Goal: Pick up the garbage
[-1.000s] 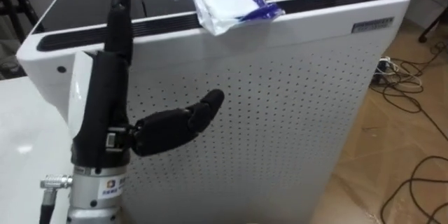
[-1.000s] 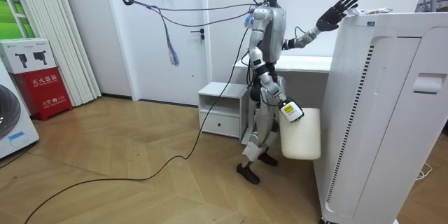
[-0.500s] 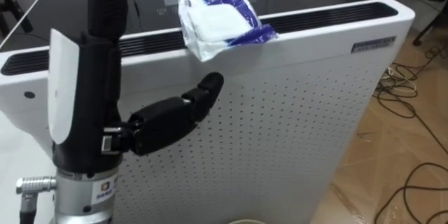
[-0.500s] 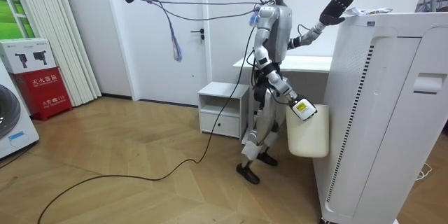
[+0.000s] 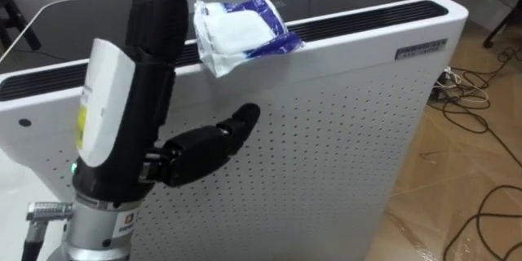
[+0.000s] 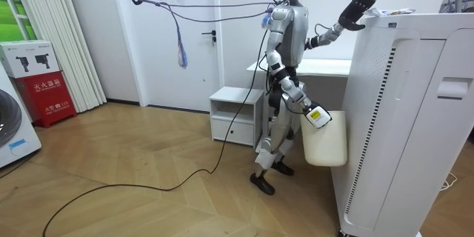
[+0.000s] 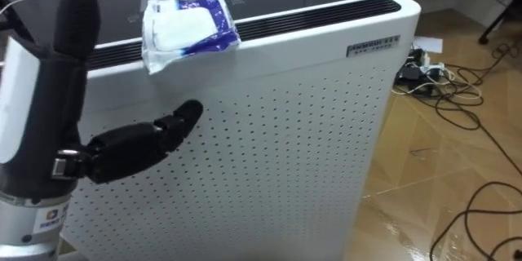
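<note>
Left hand (image 5: pixel 152 72) now nearer wrapper (image 5: pixel 236 31) atop white appliance (image 5: pixel 342 122).

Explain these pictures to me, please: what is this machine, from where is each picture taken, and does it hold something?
This is a humanoid robot standing on two legs in a room, beside a tall white appliance. Two pictures come from cameras in its head, looking down; the third comes from a camera standing in the room. On the appliance's top edge lies a crumpled blue-and-white packet, the garbage to pick. The left hand is raised beside it, fingers straight, holding nothing. The right hand hangs low at a white bin; whether it grips the bin is not clear.
</note>
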You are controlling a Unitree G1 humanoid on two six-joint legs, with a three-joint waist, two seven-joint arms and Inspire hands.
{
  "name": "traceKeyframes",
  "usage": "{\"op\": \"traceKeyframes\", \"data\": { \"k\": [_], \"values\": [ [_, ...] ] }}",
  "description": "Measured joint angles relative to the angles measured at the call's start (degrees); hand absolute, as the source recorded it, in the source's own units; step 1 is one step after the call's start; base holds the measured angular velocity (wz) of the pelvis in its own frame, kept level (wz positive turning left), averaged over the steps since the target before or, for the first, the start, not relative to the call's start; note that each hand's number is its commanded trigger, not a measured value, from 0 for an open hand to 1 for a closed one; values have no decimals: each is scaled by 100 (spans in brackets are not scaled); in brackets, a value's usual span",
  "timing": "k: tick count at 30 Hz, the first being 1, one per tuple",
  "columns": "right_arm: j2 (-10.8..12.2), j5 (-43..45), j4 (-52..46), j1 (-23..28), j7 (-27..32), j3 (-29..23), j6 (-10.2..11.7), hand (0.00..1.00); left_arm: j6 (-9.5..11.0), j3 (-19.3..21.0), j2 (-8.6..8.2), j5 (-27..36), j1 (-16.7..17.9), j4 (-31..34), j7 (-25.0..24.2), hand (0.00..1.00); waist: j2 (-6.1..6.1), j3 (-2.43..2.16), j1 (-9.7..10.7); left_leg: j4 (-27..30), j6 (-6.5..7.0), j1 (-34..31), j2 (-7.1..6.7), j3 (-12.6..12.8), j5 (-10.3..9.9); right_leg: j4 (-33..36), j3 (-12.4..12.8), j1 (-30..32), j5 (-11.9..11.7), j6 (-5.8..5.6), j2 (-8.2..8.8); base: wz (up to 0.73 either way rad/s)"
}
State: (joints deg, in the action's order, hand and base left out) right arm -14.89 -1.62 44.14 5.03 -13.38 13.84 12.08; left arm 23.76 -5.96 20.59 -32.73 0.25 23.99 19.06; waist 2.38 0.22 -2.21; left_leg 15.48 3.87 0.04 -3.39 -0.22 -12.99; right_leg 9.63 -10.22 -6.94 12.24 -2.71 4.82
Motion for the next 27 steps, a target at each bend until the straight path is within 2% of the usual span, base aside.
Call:
{"op": "traceKeyframes", "data": {
  "k": [1,4,12,22,27],
  "values": [
    [-3,0,0,1,-36,0,-42,100,-61,1,77,-60,14,0,-23,0,2,1,26,-22,-3,25,0,2,4,-3,5,-3,0,0,-1,0],
    [-29,0,-6,1,-67,0,-134,100,-163,0,142,-73,18,0,-136,0,14,0,46,-38,-3,39,1,14,4,-3,22,-31,0,0,-1,-2],
    [-123,22,-285,1,-102,-1,-294,100,-374,-1,171,-305,16,0,-234,0,52,10,59,-69,0,59,5,43,11,1,27,-21,0,0,-1,0],
    [-96,97,-450,81,-107,-11,-334,100,-427,90,179,-1309,-48,41,-234,0,53,15,10,-106,0,28,8,120,12,-1,68,39,-1,0,-3,-1],
    [-90,196,-438,156,-53,-3,-338,100,-460,96,180,-1322,-71,41,-236,0,55,14,7,-108,0,60,9,130,13,-7,77,11,0,0,-3,0]
  ]
}}
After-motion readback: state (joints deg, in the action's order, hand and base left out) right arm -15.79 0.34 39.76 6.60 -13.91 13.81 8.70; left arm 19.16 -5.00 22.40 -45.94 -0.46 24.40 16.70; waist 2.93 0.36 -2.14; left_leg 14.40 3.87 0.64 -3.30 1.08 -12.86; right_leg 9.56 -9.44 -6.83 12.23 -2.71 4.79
